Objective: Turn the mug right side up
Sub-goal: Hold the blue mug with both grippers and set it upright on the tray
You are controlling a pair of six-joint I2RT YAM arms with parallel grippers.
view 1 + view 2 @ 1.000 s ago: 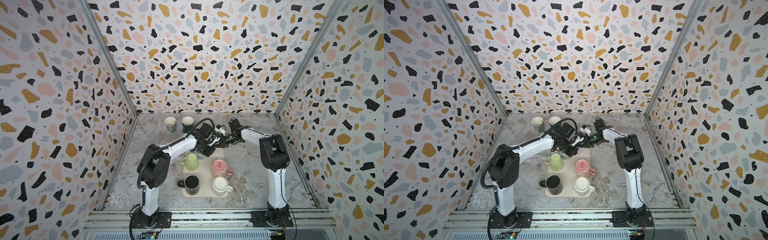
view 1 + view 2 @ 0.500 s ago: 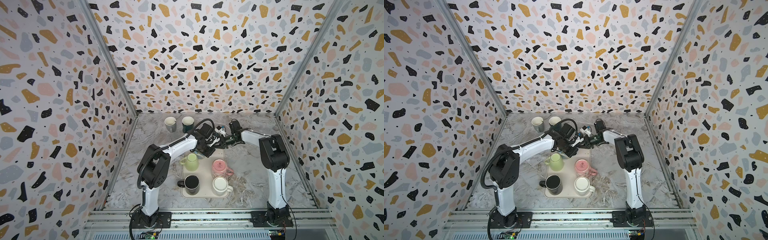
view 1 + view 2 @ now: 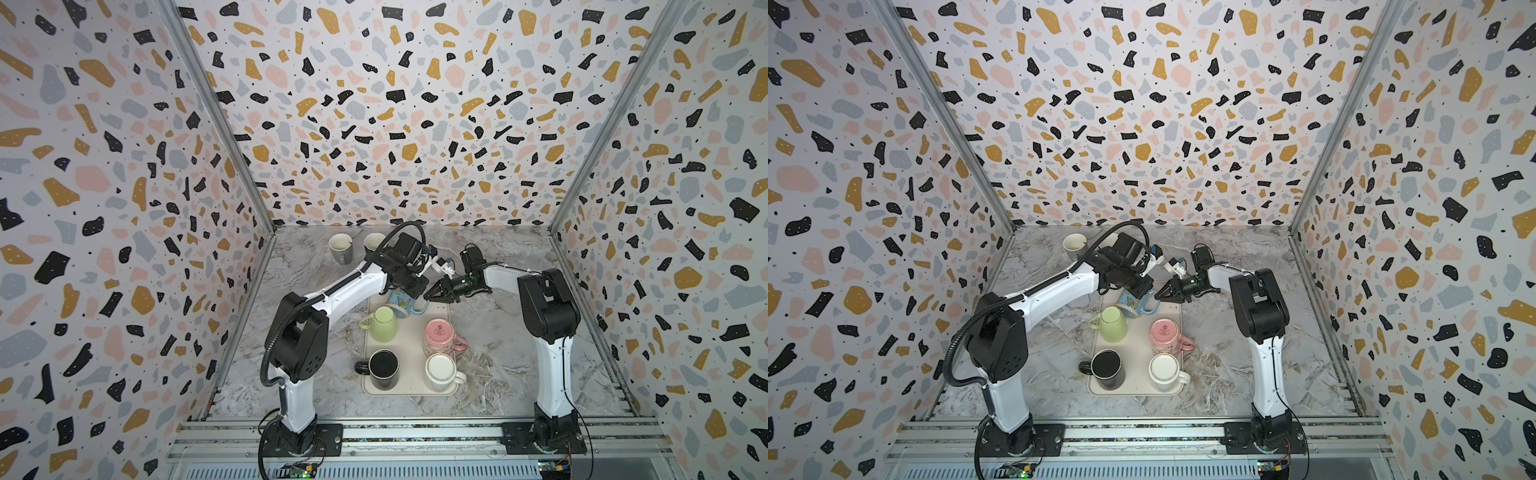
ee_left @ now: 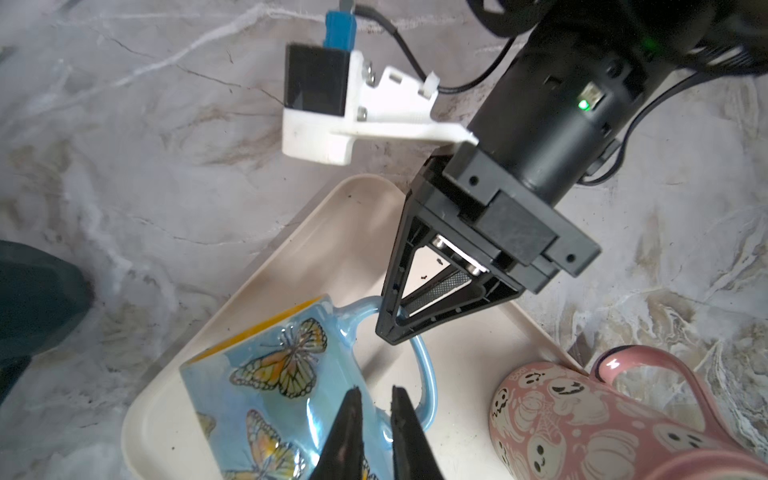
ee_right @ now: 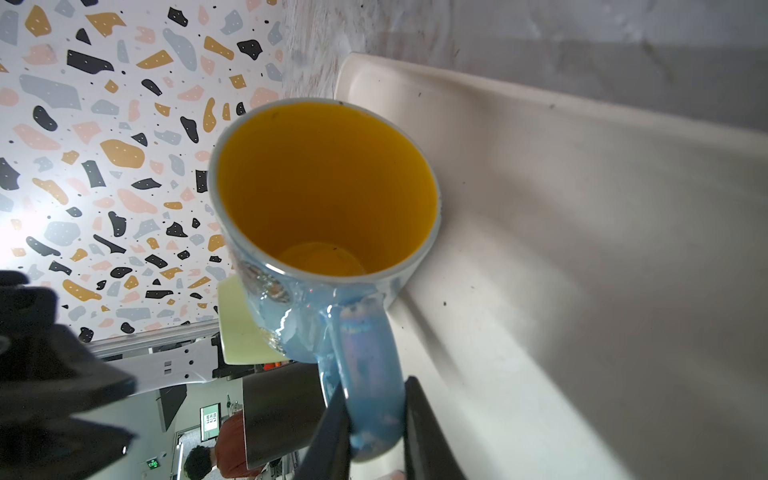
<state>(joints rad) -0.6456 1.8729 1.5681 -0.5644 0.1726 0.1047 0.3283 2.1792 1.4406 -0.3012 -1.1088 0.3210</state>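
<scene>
The blue butterfly mug (image 3: 402,304) lies tipped at the far end of the tray (image 3: 410,334), neither mouth-down nor upright. Its yellow inside is turned toward the far side and its handle (image 5: 370,374) points right. My right gripper (image 3: 430,296) has its jaws clamped across that handle. My left gripper (image 4: 376,392) hangs just over the mug's body by the handle root, jaws parted only a slit and, as far as I can see, gripping nothing. To finish well, I would lift the left arm clear, then roll the right wrist slowly so the base swings down onto bare tray. A handle grip can pivot, so I go gently. The green mug (image 3: 382,324) stands just nearer and the pink mug (image 3: 439,337) nearer and to the right, and I must knock neither.
</scene>
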